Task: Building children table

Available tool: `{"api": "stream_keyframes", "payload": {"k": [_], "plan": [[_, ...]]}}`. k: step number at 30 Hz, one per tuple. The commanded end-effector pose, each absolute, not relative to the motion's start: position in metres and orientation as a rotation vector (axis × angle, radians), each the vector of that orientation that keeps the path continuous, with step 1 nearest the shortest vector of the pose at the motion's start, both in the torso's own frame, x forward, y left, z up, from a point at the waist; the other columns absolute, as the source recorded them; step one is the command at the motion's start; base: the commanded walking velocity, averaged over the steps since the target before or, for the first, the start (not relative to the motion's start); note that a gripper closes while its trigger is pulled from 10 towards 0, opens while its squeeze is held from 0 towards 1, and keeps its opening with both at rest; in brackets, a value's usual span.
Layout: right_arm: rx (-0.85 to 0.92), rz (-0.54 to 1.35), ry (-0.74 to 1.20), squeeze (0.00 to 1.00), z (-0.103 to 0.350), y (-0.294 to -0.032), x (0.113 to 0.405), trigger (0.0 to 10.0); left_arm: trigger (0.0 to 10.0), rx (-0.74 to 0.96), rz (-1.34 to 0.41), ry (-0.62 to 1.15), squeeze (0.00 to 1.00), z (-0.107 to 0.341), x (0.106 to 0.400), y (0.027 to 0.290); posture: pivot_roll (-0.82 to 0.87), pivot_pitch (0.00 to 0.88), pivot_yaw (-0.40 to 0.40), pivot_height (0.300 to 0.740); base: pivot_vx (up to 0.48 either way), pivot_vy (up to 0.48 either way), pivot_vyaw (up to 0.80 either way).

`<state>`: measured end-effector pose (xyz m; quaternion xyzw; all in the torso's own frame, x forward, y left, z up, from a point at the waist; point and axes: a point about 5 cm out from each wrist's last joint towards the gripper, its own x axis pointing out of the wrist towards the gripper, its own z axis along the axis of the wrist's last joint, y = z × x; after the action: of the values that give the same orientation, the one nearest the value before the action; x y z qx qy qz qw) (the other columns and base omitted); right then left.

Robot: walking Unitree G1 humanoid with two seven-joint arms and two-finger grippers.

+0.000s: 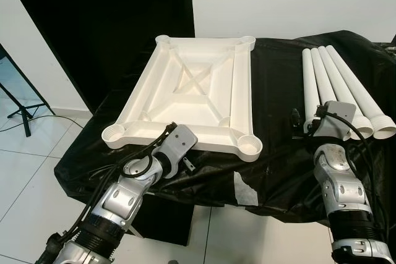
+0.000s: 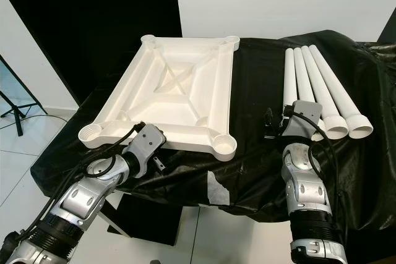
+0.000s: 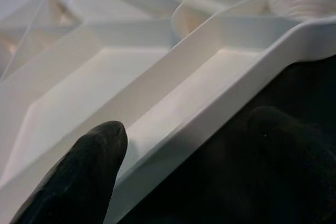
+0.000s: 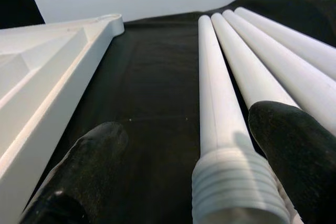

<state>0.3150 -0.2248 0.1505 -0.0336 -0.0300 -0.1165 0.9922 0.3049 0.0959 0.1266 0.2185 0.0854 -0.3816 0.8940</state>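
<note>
A white children's table top (image 1: 198,91) lies upside down on a table draped in black cloth (image 1: 278,85), with a round threaded socket (image 1: 247,144) at each corner. Several white legs (image 1: 337,81) lie side by side to its right. My left gripper (image 3: 189,129) is open at the top's near rim, one finger (image 3: 89,166) over the inside, the other on the cloth side. My right gripper (image 4: 189,129) is open astride the threaded end (image 4: 236,187) of the leftmost leg (image 4: 218,93), without closing on it.
The cloth-covered table ends just in front of my arms, with tiled floor (image 1: 37,171) below. A black door (image 1: 105,23) stands behind the table top. A tripod (image 1: 21,112) stands at the far left. A white patch (image 1: 247,191) marks the cloth's front drape.
</note>
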Motion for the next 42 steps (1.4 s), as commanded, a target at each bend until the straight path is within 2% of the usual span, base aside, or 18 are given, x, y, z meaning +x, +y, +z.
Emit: {"api": "stream_keyframes", "payload": {"k": [1, 8, 10, 22, 25, 26, 28, 29, 30, 31, 32, 42], "plan": [[-0.067, -0.229, -0.053, 0.00, 0.149, -0.222, 0.314, 10.0, 10.0, 0.482, -0.753, 0.211, 0.00, 0.122, 0.310, 0.101, -0.02, 0.000, 0.080, 0.740, 0.000, 0.000, 0.00], [-0.071, -0.225, -0.054, 0.00, 0.150, -0.220, 0.314, 10.0, 10.0, 0.492, -0.716, 0.245, 0.00, 0.125, 0.326, 0.097, -0.02, 0.000, 0.080, 0.740, 0.000, 0.000, 0.00], [-0.073, -0.222, -0.054, 0.00, 0.149, -0.219, 0.314, 10.0, 10.0, 0.458, -0.735, 0.309, 0.00, 0.125, 0.330, 0.094, -0.03, 0.000, 0.083, 0.740, 0.000, 0.000, 0.00], [-0.074, -0.222, -0.052, 0.00, 0.148, -0.218, 0.314, 10.0, 10.0, 0.425, -0.747, 0.409, 0.00, 0.119, 0.335, 0.099, -0.03, 0.000, 0.091, 0.740, 0.000, 0.000, 0.00], [-0.073, -0.220, -0.052, 0.00, 0.147, -0.216, 0.314, 10.0, 10.0, 0.431, -0.806, 0.423, 0.00, 0.119, 0.334, 0.097, -0.03, 0.000, 0.098, 0.740, 0.000, 0.000, 0.00], [-0.072, -0.218, -0.051, 0.00, 0.146, -0.215, 0.314, 10.0, 7.8, 0.431, -0.842, 0.426, 0.00, 0.121, 0.333, 0.096, -0.03, 0.000, 0.100, 0.740, 0.000, 0.000, 0.00], [-0.072, -0.216, -0.051, 0.00, 0.146, -0.214, 0.314, 10.0, 7.8, 0.431, -0.865, 0.428, 0.00, 0.121, 0.332, 0.095, -0.03, 0.000, 0.100, 0.740, 0.000, 0.000, 0.00], [-0.072, -0.215, -0.050, 0.00, 0.145, -0.213, 0.314, 10.0, 0.0, 0.435, -0.890, 0.425, 0.00, 0.123, 0.331, 0.094, -0.03, 0.000, 0.101, 0.740, 0.000, 0.000, 0.00], [-0.072, -0.215, -0.049, 0.00, 0.145, -0.213, 0.313, 10.0, 0.4, 0.448, -0.918, 0.419, 0.00, 0.124, 0.329, 0.093, -0.03, 0.000, 0.102, 0.740, 0.000, 0.000, 0.00], [-0.072, -0.215, -0.049, 0.00, 0.145, -0.213, 0.313, 10.0, 0.4, 0.448, -0.918, 0.419, 0.00, 0.124, 0.329, 0.093, -0.03, 0.000, 0.102, 0.740, 0.000, 0.000, 0.00], [-0.072, -0.216, -0.047, 0.00, 0.144, -0.213, 0.313, 10.0, 0.0, 0.469, -0.960, 0.414, 0.00, 0.126, 0.327, 0.092, -0.03, 0.000, 0.105, 0.740, 0.000, 0.000, 0.00], [-0.073, -0.215, -0.041, 0.00, 0.141, -0.212, 0.312, 10.0, 0.0, 0.576, -1.240, 0.398, 0.00, 0.131, 0.301, 0.087, -0.03, 0.000, 0.110, 0.740, 0.000, 0.000, 0.00]]}}
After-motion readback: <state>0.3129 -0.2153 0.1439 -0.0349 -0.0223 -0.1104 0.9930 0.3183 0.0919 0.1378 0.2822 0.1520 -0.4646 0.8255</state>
